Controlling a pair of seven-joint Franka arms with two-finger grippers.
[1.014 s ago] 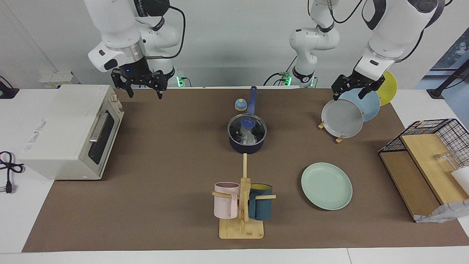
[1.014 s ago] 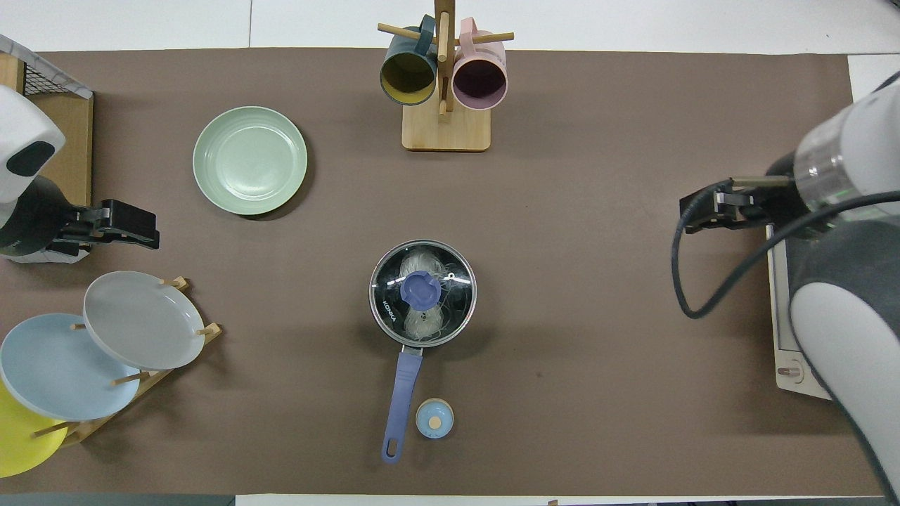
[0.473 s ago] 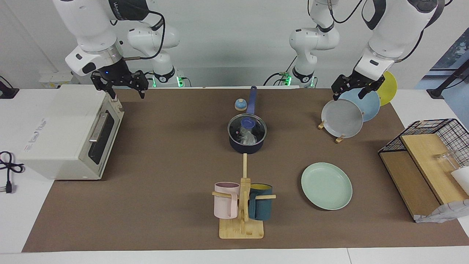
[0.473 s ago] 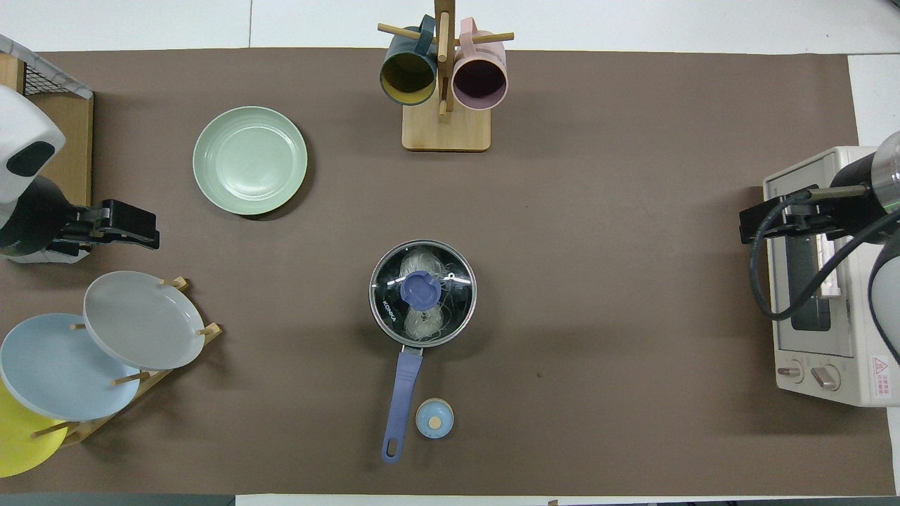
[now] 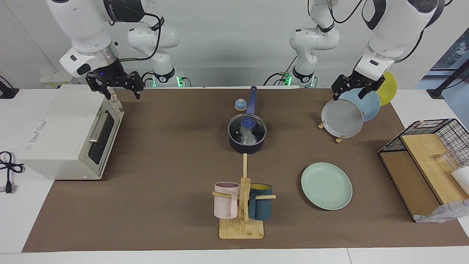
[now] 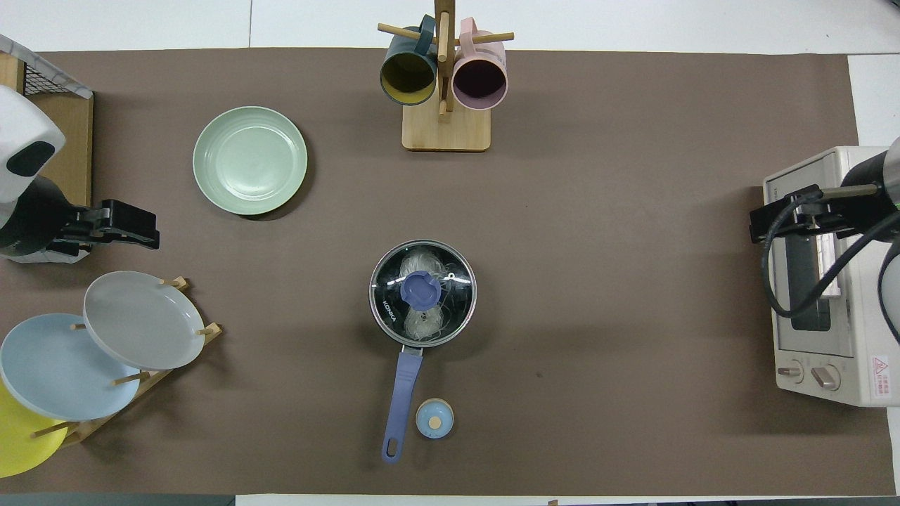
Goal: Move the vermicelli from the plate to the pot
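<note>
The dark pot (image 5: 246,147) with a long blue handle (image 6: 402,390) stands mid-table, closed by a glass lid (image 6: 454,292) with a blue knob. The whitish vermicelli (image 5: 248,138) lies inside the pot and shows through the lid in the overhead view (image 6: 420,325). The mint-green plate (image 5: 326,186) is bare and lies farther from the robots, toward the left arm's end (image 6: 249,160). My right gripper (image 5: 123,96) is open and empty, up over the toaster oven's edge. My left gripper (image 5: 348,96) is open and empty, waiting over the plate rack.
A white toaster oven (image 5: 69,132) stands at the right arm's end. A wooden mug tree (image 5: 242,223) holds a pink and a dark teal mug. A rack (image 5: 340,139) holds grey, light blue and yellow plates. A small blue dome (image 5: 240,105) sits beside the pot handle. A wire basket (image 5: 439,128) stands by wooden boards.
My right gripper has swung away from the table's middle toward the right arm's end and now hangs over the toaster oven. The left arm, pot and plate have not moved.
</note>
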